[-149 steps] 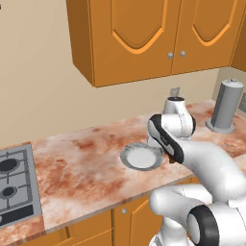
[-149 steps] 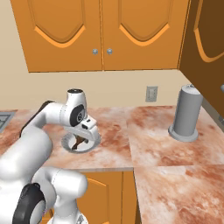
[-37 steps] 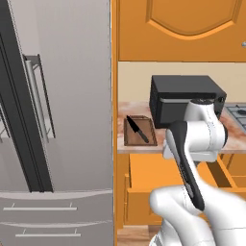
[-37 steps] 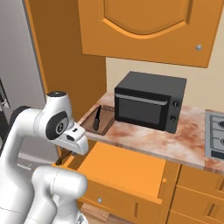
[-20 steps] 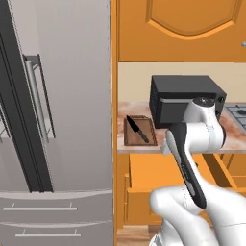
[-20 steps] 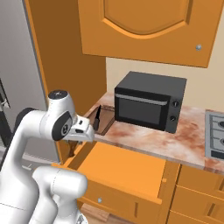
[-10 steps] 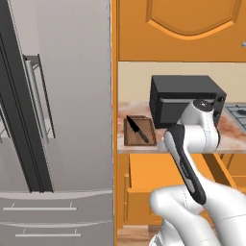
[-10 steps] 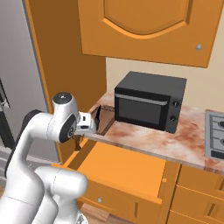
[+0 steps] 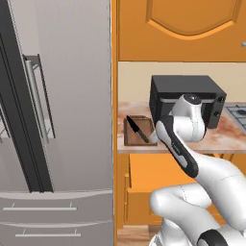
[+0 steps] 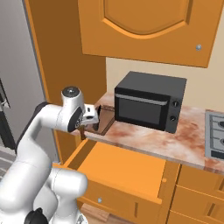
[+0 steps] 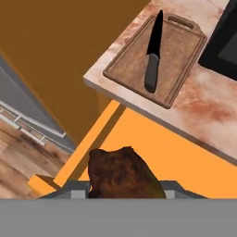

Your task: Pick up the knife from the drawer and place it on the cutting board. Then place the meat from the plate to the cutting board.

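The black knife (image 11: 152,60) lies lengthwise on the dark brown cutting board (image 11: 180,55), which sits at the counter's left end beside the microwave. In the hand view my gripper (image 11: 124,185) is shut on a dark brown piece of meat (image 11: 122,173), held above the open orange drawer (image 11: 162,157) just short of the counter edge. The right base view has the gripper (image 10: 97,117) at the board's near-left edge (image 10: 105,124), over the drawer (image 10: 127,168). From the left base view I see the knife (image 9: 138,129) on the board (image 9: 132,137). The plate is out of view.
A black microwave (image 10: 148,107) stands right of the board on the marbled counter. A tall orange panel and a grey fridge (image 9: 53,120) close off the left side. Wall cabinets hang overhead. A stove corner (image 10: 216,135) shows at the far right.
The base has driven from the plate's counter to this one. Over the last second the hand with the meat rose and moved toward the cutting board.
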### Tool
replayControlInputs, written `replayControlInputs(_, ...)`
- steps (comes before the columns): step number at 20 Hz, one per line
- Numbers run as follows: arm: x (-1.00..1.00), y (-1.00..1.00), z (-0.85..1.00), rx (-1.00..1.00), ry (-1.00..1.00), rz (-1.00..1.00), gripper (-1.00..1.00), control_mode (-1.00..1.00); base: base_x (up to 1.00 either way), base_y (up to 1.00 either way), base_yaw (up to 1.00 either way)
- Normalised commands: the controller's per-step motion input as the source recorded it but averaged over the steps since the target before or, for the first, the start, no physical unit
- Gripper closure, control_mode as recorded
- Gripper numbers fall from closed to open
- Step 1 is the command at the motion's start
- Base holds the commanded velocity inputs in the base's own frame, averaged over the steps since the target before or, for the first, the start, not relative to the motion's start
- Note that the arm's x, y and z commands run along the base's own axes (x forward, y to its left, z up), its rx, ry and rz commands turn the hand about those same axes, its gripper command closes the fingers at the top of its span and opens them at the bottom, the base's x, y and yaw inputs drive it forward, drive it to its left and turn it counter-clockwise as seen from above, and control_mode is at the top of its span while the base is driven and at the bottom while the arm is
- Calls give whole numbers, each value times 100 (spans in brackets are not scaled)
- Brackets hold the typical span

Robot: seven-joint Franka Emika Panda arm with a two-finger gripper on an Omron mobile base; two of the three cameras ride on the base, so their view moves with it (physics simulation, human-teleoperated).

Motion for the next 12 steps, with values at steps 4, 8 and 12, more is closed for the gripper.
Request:
replayControlInputs(4,56,0,0,0,-5,13,100,-100,0,0,0)
replayControlInputs(8,49,0,0,0,-11,10,100,-100,0,0,0)
replayControlInputs(12,34,5,-6,-3,-9,0,100,-100,0,0,0)
